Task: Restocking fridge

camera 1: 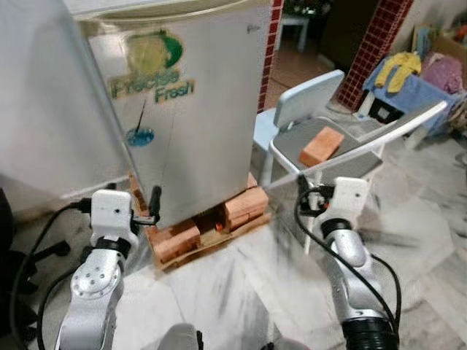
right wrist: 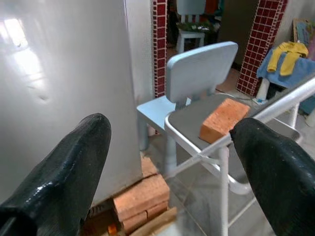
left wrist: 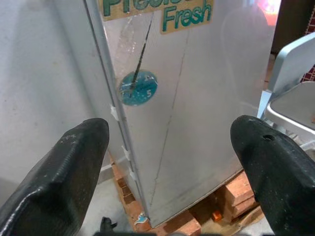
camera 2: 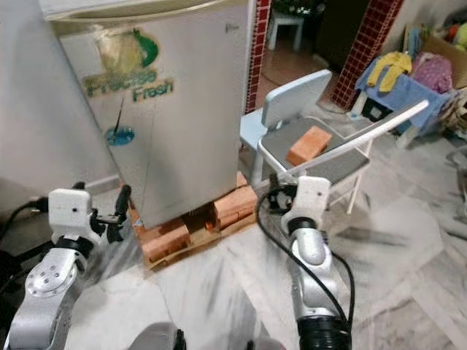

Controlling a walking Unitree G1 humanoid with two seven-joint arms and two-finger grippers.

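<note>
Dented silver fridge (camera 1: 197, 109) on rough bricks (camera 1: 175, 240); both end effectors (left wrist: 167, 162) (right wrist: 172, 162) gape apart, empty.

You have a pale marble floor (camera 1: 438, 240), red-tiled pillars (camera 1: 376, 44) and a light blue chair (camera 1: 303, 102). A grey folding chair (camera 1: 343, 157) carries a brick (camera 1: 321, 146).

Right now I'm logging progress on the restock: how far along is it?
Barely begun. Nothing looks done: the fridge on bricks is closed. In hand: nothing; the left gripper and right gripper are open and empty, raised toward the fridge. Left: open the door, fetch items, load. A loose brick lies on the folding chair.
</note>
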